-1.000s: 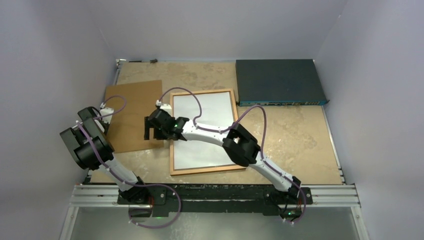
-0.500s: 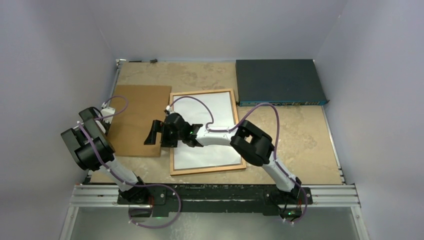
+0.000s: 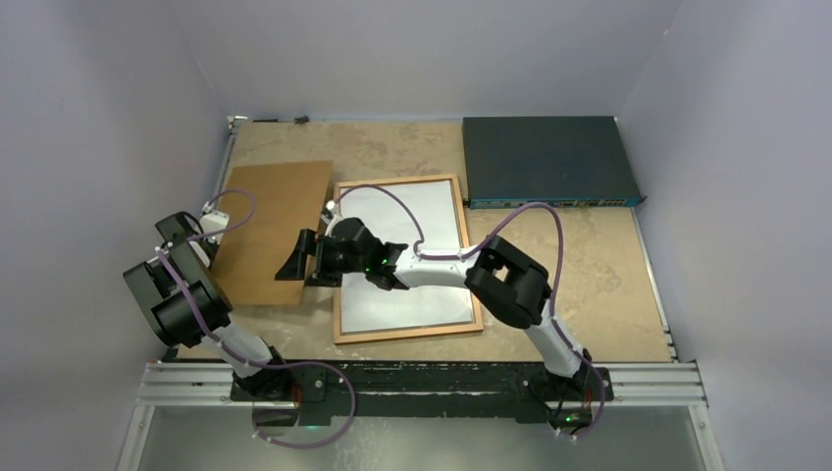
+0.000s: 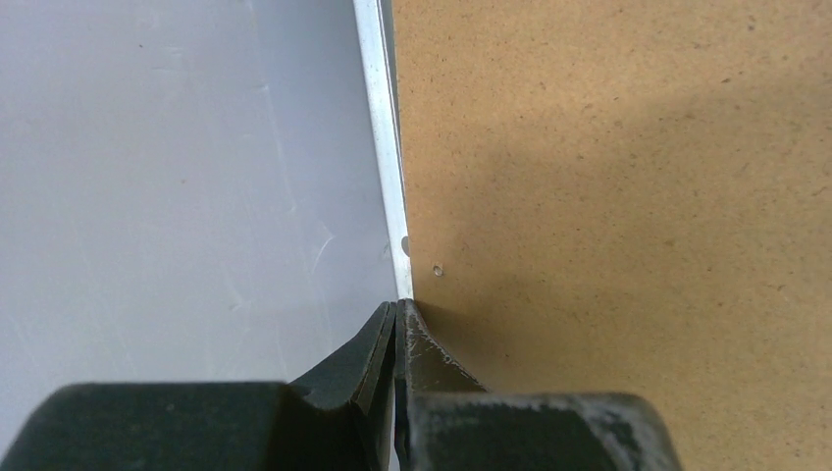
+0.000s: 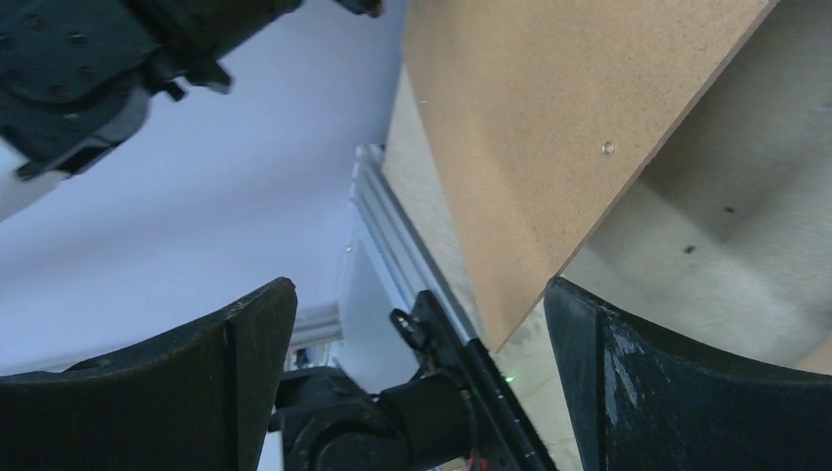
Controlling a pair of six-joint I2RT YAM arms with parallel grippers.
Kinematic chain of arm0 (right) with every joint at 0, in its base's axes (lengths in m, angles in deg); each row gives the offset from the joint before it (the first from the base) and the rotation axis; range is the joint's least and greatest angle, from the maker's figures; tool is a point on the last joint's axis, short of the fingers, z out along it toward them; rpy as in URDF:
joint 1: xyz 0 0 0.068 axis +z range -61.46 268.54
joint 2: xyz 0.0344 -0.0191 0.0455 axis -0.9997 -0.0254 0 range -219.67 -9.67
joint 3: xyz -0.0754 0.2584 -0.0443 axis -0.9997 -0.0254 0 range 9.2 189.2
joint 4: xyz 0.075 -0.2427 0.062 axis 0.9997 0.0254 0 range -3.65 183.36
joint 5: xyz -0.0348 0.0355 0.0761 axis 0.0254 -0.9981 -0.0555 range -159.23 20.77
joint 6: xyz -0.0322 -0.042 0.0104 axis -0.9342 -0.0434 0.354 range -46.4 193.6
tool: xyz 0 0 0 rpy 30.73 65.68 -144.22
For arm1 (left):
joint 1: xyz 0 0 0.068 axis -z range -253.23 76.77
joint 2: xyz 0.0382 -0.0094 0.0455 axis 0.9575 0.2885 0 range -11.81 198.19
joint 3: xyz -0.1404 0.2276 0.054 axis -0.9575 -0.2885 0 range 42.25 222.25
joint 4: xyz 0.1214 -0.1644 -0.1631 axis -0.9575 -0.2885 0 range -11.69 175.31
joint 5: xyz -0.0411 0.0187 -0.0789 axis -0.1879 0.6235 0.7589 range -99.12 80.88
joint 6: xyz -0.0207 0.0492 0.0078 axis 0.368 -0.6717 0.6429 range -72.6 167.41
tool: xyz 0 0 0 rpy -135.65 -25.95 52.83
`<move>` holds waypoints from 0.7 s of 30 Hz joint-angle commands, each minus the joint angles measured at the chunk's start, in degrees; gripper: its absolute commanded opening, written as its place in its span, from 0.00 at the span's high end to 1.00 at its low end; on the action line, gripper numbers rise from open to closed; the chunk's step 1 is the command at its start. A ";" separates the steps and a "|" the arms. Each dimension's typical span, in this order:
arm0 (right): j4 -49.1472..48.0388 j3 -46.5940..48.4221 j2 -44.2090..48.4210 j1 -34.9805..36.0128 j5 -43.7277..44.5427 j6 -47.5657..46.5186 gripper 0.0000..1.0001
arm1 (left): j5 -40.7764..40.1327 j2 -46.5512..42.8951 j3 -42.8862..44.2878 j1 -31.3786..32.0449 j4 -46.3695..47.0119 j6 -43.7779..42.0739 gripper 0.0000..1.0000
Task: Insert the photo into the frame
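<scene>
The frame [image 3: 392, 337] lies flat at the table's middle, and the photo [image 3: 442, 216] lies inside it with its white back up. The brown backing board [image 3: 270, 231] is left of the frame, tilted, with its near corner off the table. My left gripper [image 3: 209, 221] is shut on the board's left edge; in the left wrist view the fingers [image 4: 397, 314] close on the edge of the board [image 4: 608, 196]. My right gripper [image 3: 299, 257] is open and empty by the board's near right corner. In the right wrist view the gripper [image 5: 422, 373] faces the raised board [image 5: 530, 128].
A dark blue flat box [image 3: 545, 162] lies at the back right, next to the frame's far right corner. The right arm stretches across the frame's lower half. The left wall and the metal table rail [image 5: 392, 245] are close to the left of the board.
My right gripper has risen at the board's near right corner. The board has swung and tilted up in my left gripper, its far edge now nearer the frame.
</scene>
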 commanded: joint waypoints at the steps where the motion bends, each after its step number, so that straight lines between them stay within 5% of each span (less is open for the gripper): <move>1: -12.08 3.27 2.90 1.07 -1.38 1.59 0.01 | 9.09 0.39 -3.92 2.65 -12.53 1.55 1.00; 18: -14.68 -11.15 10.62 -0.43 -0.43 7.08 0.01 | 8.73 -2.76 -7.36 11.54 -13.26 4.44 1.00; 21: -9.10 -11.31 11.79 -0.74 2.58 5.92 0.01 | 7.93 -2.32 -7.14 11.70 -13.20 4.53 1.00</move>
